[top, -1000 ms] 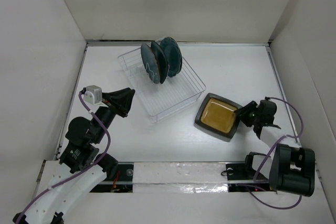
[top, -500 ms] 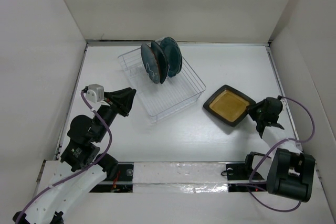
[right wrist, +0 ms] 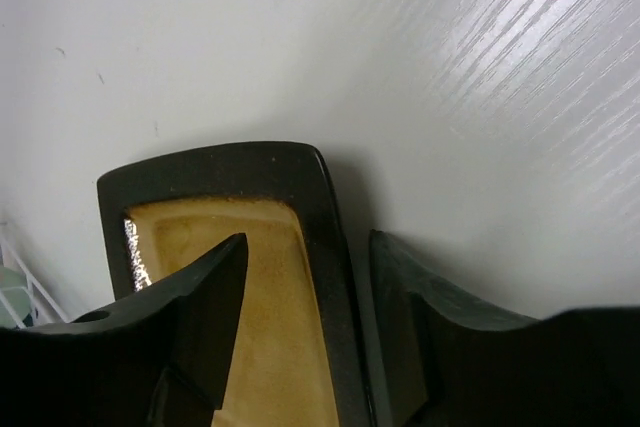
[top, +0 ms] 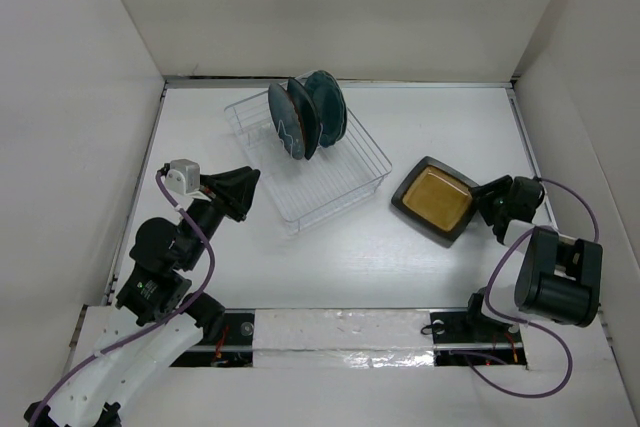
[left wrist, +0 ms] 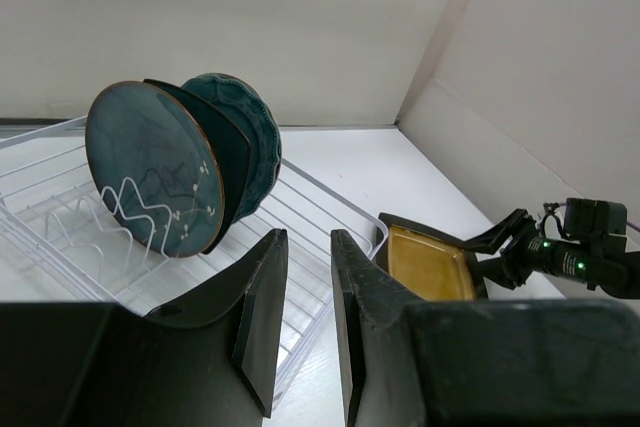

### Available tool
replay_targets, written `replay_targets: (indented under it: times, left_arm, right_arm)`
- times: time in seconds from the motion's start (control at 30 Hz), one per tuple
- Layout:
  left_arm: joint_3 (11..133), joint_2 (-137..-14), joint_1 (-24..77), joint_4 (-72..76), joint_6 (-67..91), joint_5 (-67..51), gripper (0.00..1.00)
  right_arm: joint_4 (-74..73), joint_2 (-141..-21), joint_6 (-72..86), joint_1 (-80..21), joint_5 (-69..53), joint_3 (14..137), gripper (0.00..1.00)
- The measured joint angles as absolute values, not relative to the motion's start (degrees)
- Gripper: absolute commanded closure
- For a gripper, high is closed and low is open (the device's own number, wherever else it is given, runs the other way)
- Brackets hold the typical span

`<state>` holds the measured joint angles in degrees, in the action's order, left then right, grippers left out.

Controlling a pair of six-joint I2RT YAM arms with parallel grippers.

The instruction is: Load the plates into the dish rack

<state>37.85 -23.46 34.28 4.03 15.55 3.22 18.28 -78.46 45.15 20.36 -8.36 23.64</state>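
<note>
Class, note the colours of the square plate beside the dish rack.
The square plate has an amber centre and black rim, clearest in the right wrist view.

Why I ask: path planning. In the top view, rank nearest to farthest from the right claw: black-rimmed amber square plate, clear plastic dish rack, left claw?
1. Black-rimmed amber square plate: its right rim between the right claw's jaws.
2. Clear plastic dish rack: left of that plate.
3. Left claw: beyond the rack, far left.
</note>
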Motion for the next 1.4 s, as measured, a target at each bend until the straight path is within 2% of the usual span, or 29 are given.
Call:
replay_targets:
  times: [0.2, 0.27, 0.43, 0.53, 0.63, 0.8, 0.83, 0.93, 1.13, 1.3, 1.4]
  left_arm:
    - [37.85, -23.49, 34.28, 4.03, 15.55, 3.2, 0.79]
    - [37.85, -23.49, 34.28, 4.03, 15.55, 3.2, 0.79]
    - [37.85, -23.49, 34.28, 4.03, 15.55, 3.2, 0.79]
    - [37.85, -23.49, 34.28, 4.03, 15.55, 3.2, 0.79]
    - [37.85, -23.49, 34.28, 4.03, 15.55, 3.25, 0.79]
    - [37.85, -23.57, 34.28, 4.03, 15.53, 3.53, 0.79]
    - [37.85, -23.7, 34.28, 4.03, 15.53, 3.55, 0.79]
    - [37.85, -24.27, 34.28, 4.03, 15.53, 3.68, 0.79]
    - [37.85, -25.54, 34.28, 4.01, 15.51, 4.29, 0.79]
    - [37.85, -26.61, 34.28, 4.01, 15.49, 4.8, 0.79]
    - [37.85, -27.22, 34.28, 4.01, 15.49, 4.93, 0.79]
  right_arm:
    - [21.65, -78.39, 45.76, 22.0, -14.44, 21.45, 0.37]
    - [22.92, -78.43, 45.98, 22.5, -16.27, 20.62, 0.43]
    - [23.88, -79.24, 46.11, 23.64, -20.71, 19.99, 0.45]
    - [23.33, -79.24, 45.69, 23.73, -22.09, 19.73, 0.55]
    - [22.35, -79.31, 44.84, 23.83, -22.72, 19.31, 0.74]
    - [25.15, -83.13, 45.3, 24.1, -24.77, 19.38, 0.89]
    - [26.41, -84.14, 45.63, 24.08, -25.41, 19.57, 0.95]
    - [30.2, -84.71, 47.62, 24.03, -25.8, 18.33, 1.0]
    - [27.55, -71.5, 51.13, 23.27, -21.17, 13.37, 1.0]
    - [20.25, -53.82, 50.28, 22.02, -14.81, 13.87, 1.0]
    - [14.72, -47.57, 49.65, 21.54, -12.45, 15.86, 1.0]
